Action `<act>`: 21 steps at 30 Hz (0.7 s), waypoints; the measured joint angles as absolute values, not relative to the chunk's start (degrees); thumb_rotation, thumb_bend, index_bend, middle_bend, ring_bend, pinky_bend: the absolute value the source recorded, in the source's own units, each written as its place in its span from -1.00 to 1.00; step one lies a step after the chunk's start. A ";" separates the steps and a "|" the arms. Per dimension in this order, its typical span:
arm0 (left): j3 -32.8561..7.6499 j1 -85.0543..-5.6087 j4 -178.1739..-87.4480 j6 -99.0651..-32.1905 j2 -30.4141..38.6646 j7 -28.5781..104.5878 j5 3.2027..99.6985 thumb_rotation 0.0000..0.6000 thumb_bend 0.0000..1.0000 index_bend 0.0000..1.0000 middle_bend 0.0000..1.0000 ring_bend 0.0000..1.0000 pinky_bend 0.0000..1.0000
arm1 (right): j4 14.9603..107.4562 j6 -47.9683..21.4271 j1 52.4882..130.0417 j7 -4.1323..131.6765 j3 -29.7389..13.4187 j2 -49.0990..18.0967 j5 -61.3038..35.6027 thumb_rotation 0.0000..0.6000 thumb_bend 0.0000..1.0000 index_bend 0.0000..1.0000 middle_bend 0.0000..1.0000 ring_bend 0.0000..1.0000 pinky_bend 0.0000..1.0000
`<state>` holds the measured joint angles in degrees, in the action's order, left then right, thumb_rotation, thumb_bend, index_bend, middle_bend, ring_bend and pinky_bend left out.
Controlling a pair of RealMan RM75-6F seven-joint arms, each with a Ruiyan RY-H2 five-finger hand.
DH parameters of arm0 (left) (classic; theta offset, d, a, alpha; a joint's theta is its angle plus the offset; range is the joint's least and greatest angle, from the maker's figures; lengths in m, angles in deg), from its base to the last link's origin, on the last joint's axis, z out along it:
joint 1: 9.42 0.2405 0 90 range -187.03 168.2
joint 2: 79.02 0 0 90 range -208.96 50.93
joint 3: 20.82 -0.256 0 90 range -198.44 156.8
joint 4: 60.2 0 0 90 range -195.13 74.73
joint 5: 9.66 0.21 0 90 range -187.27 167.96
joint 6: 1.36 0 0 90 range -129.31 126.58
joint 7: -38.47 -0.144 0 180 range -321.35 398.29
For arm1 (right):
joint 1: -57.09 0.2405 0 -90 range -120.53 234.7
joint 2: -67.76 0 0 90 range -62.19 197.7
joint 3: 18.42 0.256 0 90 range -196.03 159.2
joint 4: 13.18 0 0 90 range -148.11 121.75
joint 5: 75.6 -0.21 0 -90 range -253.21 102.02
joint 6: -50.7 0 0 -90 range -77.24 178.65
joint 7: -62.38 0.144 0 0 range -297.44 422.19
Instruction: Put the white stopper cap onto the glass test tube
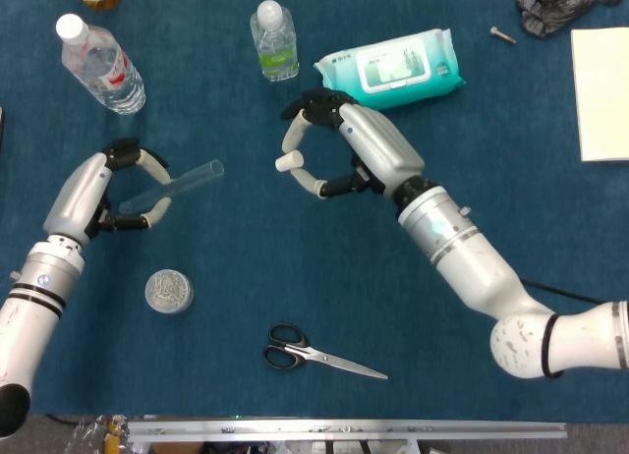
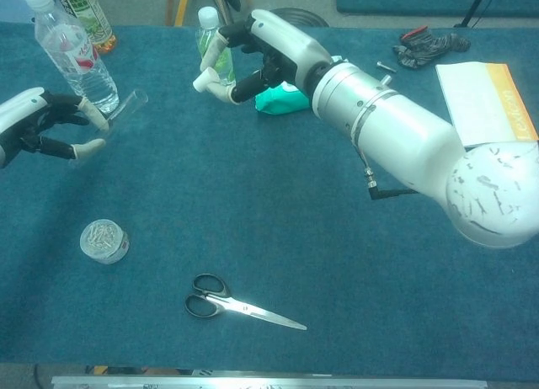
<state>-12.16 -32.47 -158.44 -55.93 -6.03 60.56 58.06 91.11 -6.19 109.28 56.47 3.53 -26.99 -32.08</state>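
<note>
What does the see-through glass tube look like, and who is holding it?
The glass test tube is a clear, slim cylinder that looks empty. The left hand grips it near its middle, so it slants up off the blue table, its open mouth pointing toward the white stopper cap in the right hand. The cap is not touching it.

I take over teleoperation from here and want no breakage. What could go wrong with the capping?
1. The right robot hand only pinches the cap at its fingertips; a push against the rim could knock it loose.
2. The left robot hand holds the tube near its middle, with the open end sticking out unsupported, so pressing there might tilt or crack the glass.
3. The cap is apart from the tilted mouth; a misaligned approach could jam.
</note>
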 measured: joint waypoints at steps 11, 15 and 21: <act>-11.84 -33.19 -158.34 -55.37 -5.68 60.09 57.38 1.00 -0.35 0.27 -0.35 -0.79 -0.71 | 91.23 -4.12 112.97 52.81 5.08 -26.56 -40.21 1.00 -0.41 0.15 -0.40 -0.75 -0.81; -11.80 -33.46 -158.54 -55.19 -5.53 59.59 57.16 1.00 -0.35 0.27 -0.35 -0.79 -0.71 | 91.56 -3.66 115.15 50.86 5.89 -25.97 -44.39 1.00 -0.41 0.15 -0.40 -0.76 -0.81; -12.01 -33.68 -159.21 -55.55 -4.93 58.34 57.25 1.00 -0.35 0.27 -0.35 -0.79 -0.71 | 91.33 -3.71 118.17 49.48 7.29 -25.87 -48.99 1.00 -0.41 0.15 -0.40 -0.75 -0.81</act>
